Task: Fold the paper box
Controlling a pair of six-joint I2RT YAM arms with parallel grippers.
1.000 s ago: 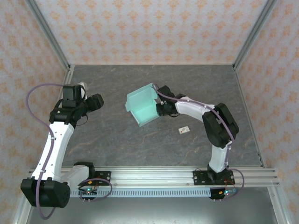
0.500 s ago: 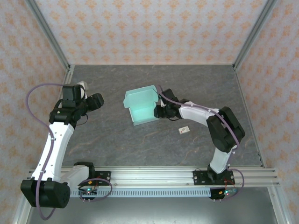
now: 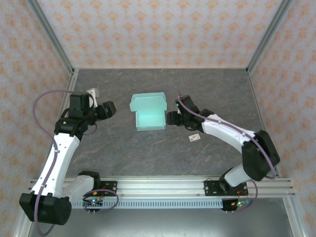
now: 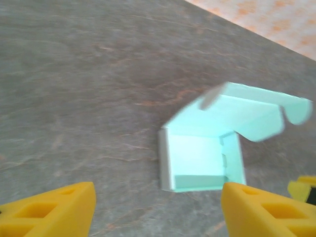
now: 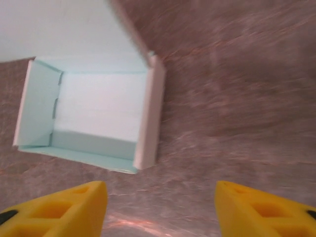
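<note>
The paper box [image 3: 149,121] sits on the grey table [image 3: 123,153] a little above the middle of the overhead frame. It is an open tray with its lid flap [image 3: 148,102] raised along the edge nearest the top of the frame. My right pincer [image 3: 173,118] is just beside the tray's right wall, level with it and pointing left at it. Its jaws stand apart and hold nothing. In my right wrist view the two yellow fingers [image 5: 54,207] frame bare table at the bottom, and the box lies ahead in the upper left, not between them. My left pincer [image 3: 109,108] is also spread wide and empty, well apart from the box on its left side, and from that wrist the tray shows ahead and right of centre. The hinge line runs left to right across the overhead frame, so the lid has to swing down toward the bottom of the frame to close. I judge my right arm the nearer one for that move. It would have to reach up past the right wall to the flap, while the left could steady the tray. A small white tag [image 3: 194,138] lies lower right of the box, clear of both.
</note>
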